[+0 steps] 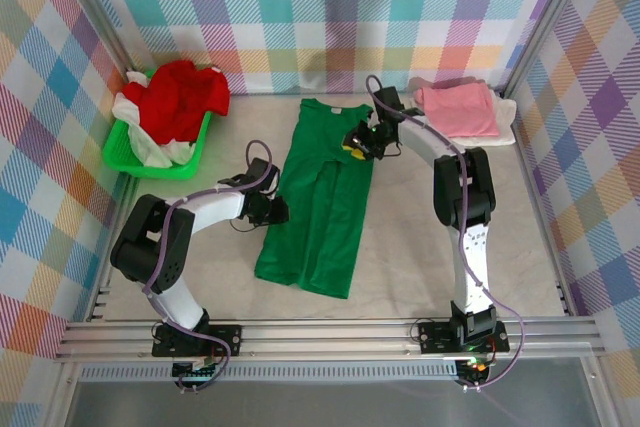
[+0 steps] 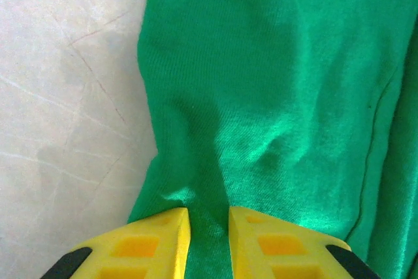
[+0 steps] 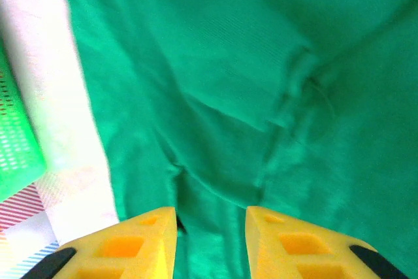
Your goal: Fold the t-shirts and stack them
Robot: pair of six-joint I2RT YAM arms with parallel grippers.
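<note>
The bright green t-shirt [image 1: 318, 202] lies lengthwise on the table, its sides folded in to a narrow strip. My left gripper [image 1: 277, 210] is at the shirt's left edge. In the left wrist view its yellow fingers [image 2: 153, 243] stand close together, with a gathered ridge of the green t-shirt [image 2: 274, 96] pinched between them. My right gripper [image 1: 358, 141] is low over the upper right part of the shirt. Its fingers [image 3: 140, 243] are apart, with wrinkled green t-shirt [image 3: 215, 83] under the gap. A folded pink shirt [image 1: 456, 109] rests on a white one [image 1: 505, 117] at the back right.
The lime-green plastic basket [image 1: 122, 152] stands at the back left and holds a red shirt [image 1: 183, 97] and a white one [image 1: 150, 145]. Checked walls close off the left, back and right. Bare table lies on both sides of the green shirt and in front of it.
</note>
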